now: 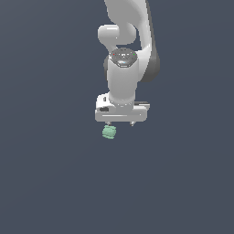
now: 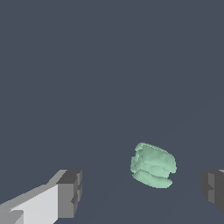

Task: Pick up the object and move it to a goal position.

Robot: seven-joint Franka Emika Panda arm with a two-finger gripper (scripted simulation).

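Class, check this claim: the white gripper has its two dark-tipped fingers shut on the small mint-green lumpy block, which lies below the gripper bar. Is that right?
Not quite. The white gripper is open, not shut on the small mint-green lumpy block. The wrist view shows the dark-tipped fingers spread wide, the block untouched between them. It does lie below the gripper bar.

Tool fingers spread wide, gap between them much wider than object. In wrist view, object sits between fingers, nearer one finger than other, touching neither. In exterior view, object lies just below tool bar, toward exterior view's left end. Surrounding dark surface flat, nothing else standing on it; room on all sides of object.
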